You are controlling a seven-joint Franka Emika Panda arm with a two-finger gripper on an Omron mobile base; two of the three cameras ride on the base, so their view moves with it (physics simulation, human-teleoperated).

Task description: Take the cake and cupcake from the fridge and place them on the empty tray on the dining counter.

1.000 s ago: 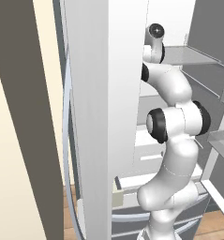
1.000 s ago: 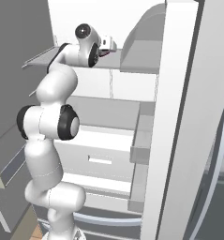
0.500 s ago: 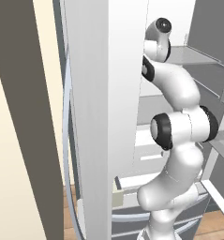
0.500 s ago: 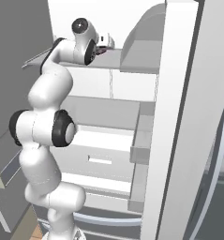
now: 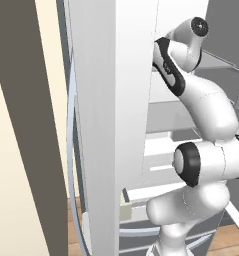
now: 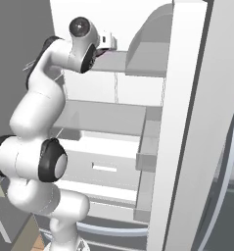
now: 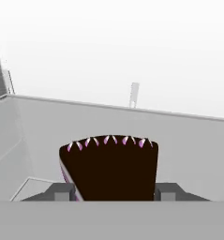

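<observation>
In the hand view my gripper (image 7: 114, 190) is inside the open fridge (image 6: 187, 122), over a pale shelf (image 7: 43, 126). A dark slab edged with small pink-and-white points, the cake (image 7: 111, 166), fills the space between my two finger tips (image 7: 62, 190) and touches both. From the right base view the gripper (image 6: 108, 45) is at the upper shelf (image 6: 138, 61), with a sliver of pink cake (image 6: 102, 54) under the hand. The cupcake, the tray and the dining counter are out of view.
The fridge's open white door (image 5: 111, 100) stands close on the arm's left, and the other door (image 6: 187, 147) stands on its right. Below the hand are a lower shelf (image 6: 104, 117) and a white drawer (image 6: 104, 169). The fridge's back wall (image 7: 132, 47) is ahead.
The arm has bent more and the hand has risen at the upper shelf. The jaws have narrowed a little.
</observation>
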